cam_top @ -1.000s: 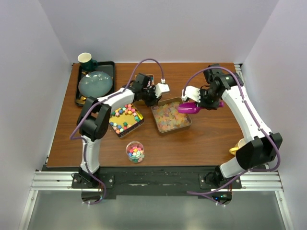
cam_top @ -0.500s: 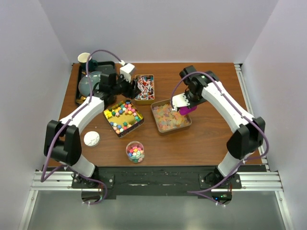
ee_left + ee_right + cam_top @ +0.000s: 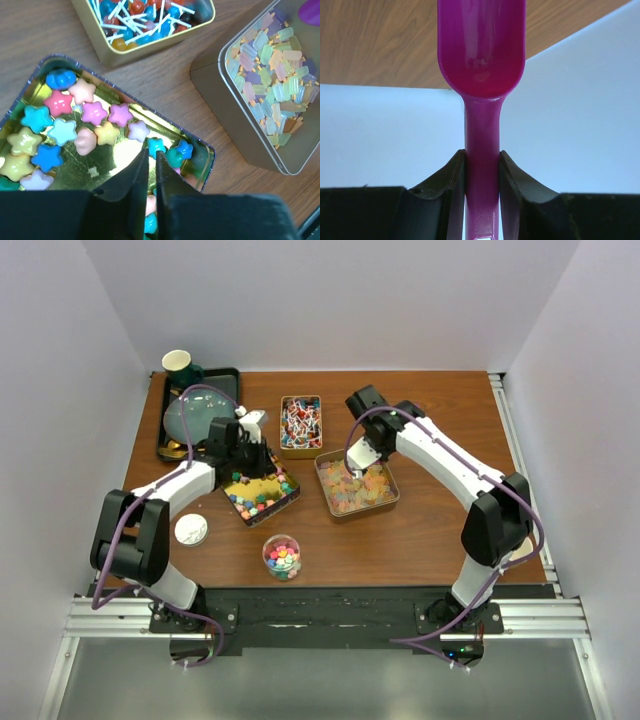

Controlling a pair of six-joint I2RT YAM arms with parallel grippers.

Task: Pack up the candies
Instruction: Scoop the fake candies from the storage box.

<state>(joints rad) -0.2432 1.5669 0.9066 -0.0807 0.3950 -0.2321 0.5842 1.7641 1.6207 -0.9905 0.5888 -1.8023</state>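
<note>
Clearly the candies sit in three open tins in the middle of the table. The star candies (image 3: pixel 60 125) lie in a gold tin (image 3: pixel 212 150). The gummies (image 3: pixel 272 85) fill a second tin (image 3: pixel 210 75) just beside it, and the wrapped sweets (image 3: pixel 145 15) on white sticks are in a third tin (image 3: pixel 150 52) behind. A small jar (image 3: pixel 281 557) near the front edge already has coloured pieces inside, and its white lid (image 3: pixel 190 530) lies apart on the left.

The left gripper (image 3: pixel 150 156) hangs over the star candies with its jaws almost together, only a thin slit between them. No candy is seen pinched there. The right gripper (image 3: pixel 482 157) is clamped on the handle of the purple scoop (image 3: pixel 481 50), whose bowl looks empty. From above, this arm reaches over the gummy tin.

The stars look hard, glossy and very light, so they will probably slip or jump out of a pinch. A hold across the two flat faces seems safer than on the points. The gummies look soft and are packed closely, so lifting them with the scoop should suit them better than fingers. The sticks of the wrapped sweets cross each other and may pull neighbours along; holding one by its stick seems the easiest way.
</note>
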